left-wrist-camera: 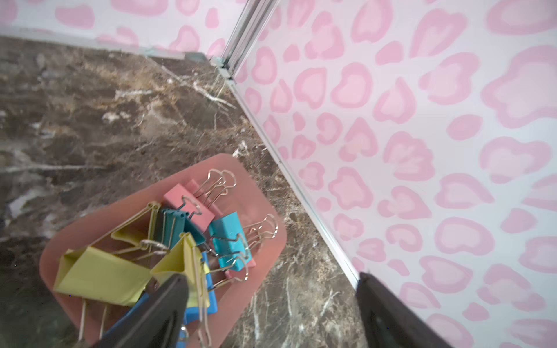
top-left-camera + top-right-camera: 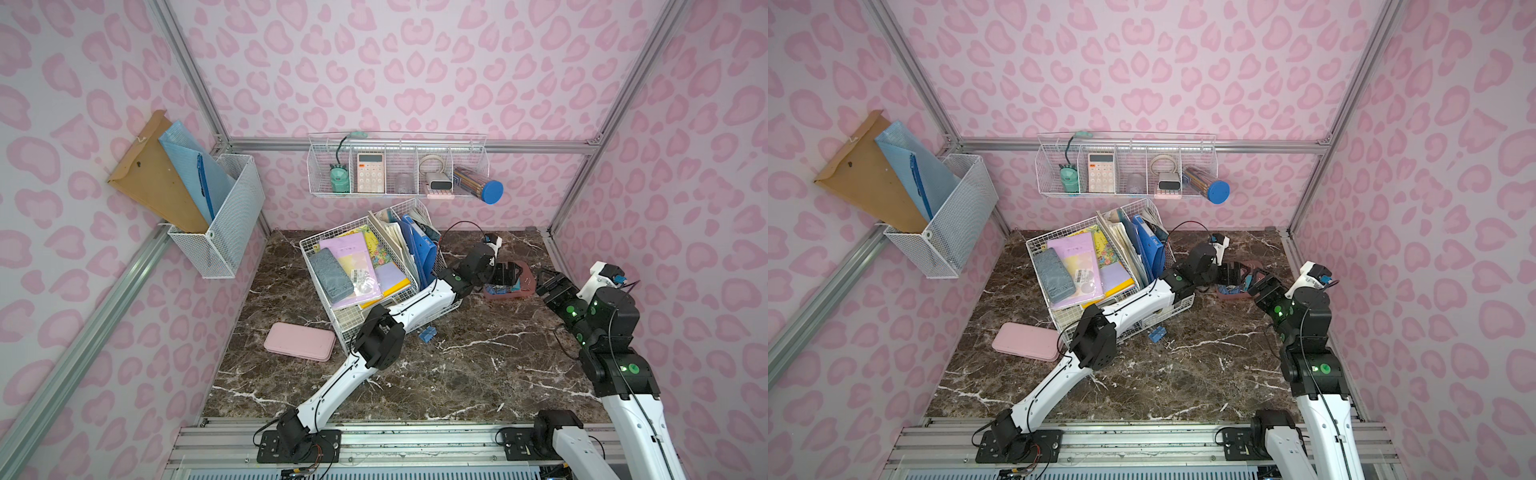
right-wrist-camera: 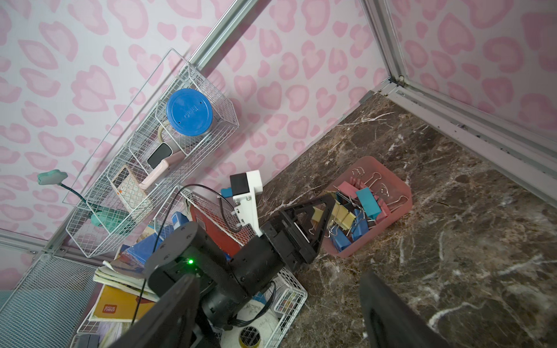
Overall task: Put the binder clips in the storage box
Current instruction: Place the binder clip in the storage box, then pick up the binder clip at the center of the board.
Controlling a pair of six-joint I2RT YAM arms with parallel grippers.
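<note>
The dusty-pink storage box [image 2: 527, 293] [image 2: 1230, 296] lies at the back right of the marble table, close to the right wall. Several binder clips lie heaped in it: pink [image 1: 188, 202], teal [image 1: 228, 238] and yellow [image 1: 102, 277] ones. My left gripper [image 2: 505, 272] [image 1: 271, 278] hangs just over the box, open wide, with nothing between its jaws. A yellow clip [image 1: 184, 256] lies below one finger [image 1: 168, 301]. One blue clip [image 2: 427, 333] [image 2: 1157, 333] lies on the table beside the wire organiser. My right gripper [image 2: 545, 283] [image 3: 277, 277] hovers open and empty right of the box [image 3: 402, 208].
A white wire desk organiser [image 2: 328, 309] full of papers and folders stands left of the box, under my left arm. A flat pale-pink case [image 2: 300, 341] lies in front of it. A wire wall basket [image 2: 397, 193] hangs on the back wall. The right wall's rail [image 1: 301, 186] runs beside the box.
</note>
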